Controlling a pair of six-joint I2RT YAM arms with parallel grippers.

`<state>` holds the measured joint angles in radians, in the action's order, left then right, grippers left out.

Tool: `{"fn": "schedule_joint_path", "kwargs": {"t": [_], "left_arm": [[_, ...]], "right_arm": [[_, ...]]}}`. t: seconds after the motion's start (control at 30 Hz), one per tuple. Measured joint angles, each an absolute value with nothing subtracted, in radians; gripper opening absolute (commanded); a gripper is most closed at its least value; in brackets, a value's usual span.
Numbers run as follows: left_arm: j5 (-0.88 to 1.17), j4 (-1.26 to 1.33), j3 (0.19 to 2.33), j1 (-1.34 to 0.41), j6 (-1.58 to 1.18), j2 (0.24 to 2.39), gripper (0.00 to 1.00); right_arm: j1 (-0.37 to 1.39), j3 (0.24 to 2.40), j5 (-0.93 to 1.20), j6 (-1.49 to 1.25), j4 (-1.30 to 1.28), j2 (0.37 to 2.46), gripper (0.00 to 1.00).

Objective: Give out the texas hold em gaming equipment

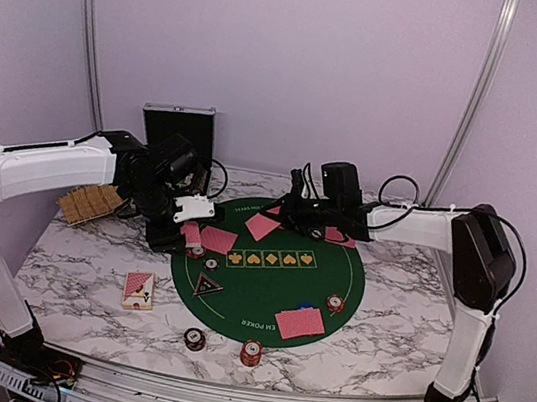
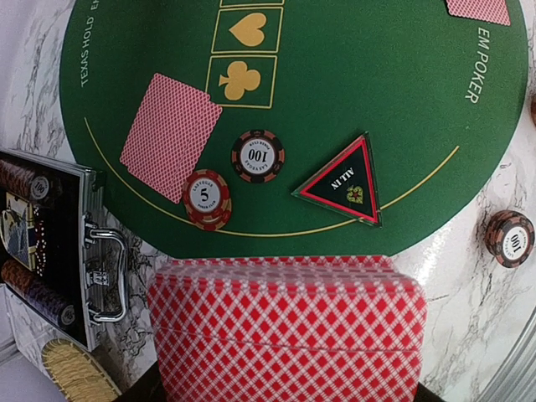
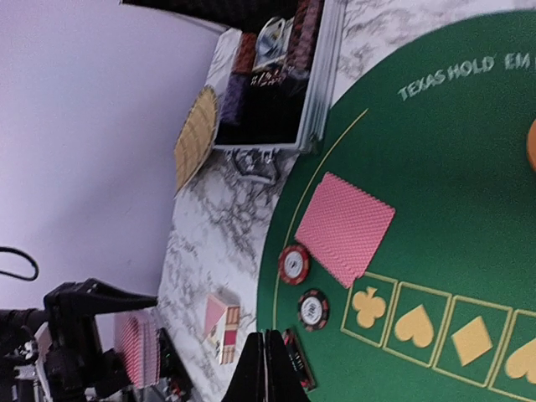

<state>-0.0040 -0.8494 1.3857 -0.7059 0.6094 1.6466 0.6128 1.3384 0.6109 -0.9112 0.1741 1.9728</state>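
Observation:
My left gripper [image 1: 192, 227] is shut on a deck of red-backed cards [image 2: 285, 331] above the mat's left edge; the deck hides its fingers. Red-backed cards [image 2: 170, 136] lie on the mat beside a red-white 5 chip stack [image 2: 206, 198], a dark 100 chip [image 2: 257, 156] and the black triangular button [image 2: 345, 181]. More cards lie at the back right [image 1: 340, 237] and front [image 1: 299, 322]. My right gripper [image 1: 291, 207] hovers over the mat's back, fingers [image 3: 255, 373] pressed together, with a red-backed card held between them. A blue button [image 1: 305, 306] touches the front cards.
The round green mat [image 1: 267, 280] fills the table's middle. The open silver case [image 2: 50, 243] stands at back left, a tan pad [image 1: 91, 202] beside it. A card box [image 1: 139, 290] lies front left. Chip stacks stand at the front [image 1: 194, 338], [image 1: 251, 352] and right [image 1: 334, 303].

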Motion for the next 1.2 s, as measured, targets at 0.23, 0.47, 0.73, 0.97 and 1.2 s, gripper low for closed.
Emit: {"fn": "schedule_joint_path", "kwargs": {"t": [0.23, 0.47, 0.73, 0.97, 1.2], "left_arm": [[-0.017, -0.849, 1.384, -0.706, 0.609, 1.638, 0.0], [-0.02, -0.849, 1.381, -0.706, 0.609, 1.634, 0.0], [-0.02, -0.849, 1.372, -0.706, 0.609, 1.621, 0.0], [-0.02, -0.849, 1.372, -0.706, 0.609, 1.618, 0.0], [-0.02, -0.849, 1.372, -0.706, 0.609, 1.618, 0.0]], "right_arm": [[0.633, 1.682, 0.224, -0.538, -0.297, 2.017, 0.0], [0.748, 1.969, -0.24, -0.305, -0.57, 2.177, 0.0], [0.865, 2.016, -0.606, -0.165, -0.709, 2.315, 0.0], [0.89, 2.014, -0.675, -0.142, -0.738, 2.356, 0.0], [0.896, 1.972, -0.626, -0.166, -0.731, 2.357, 0.13]]}}
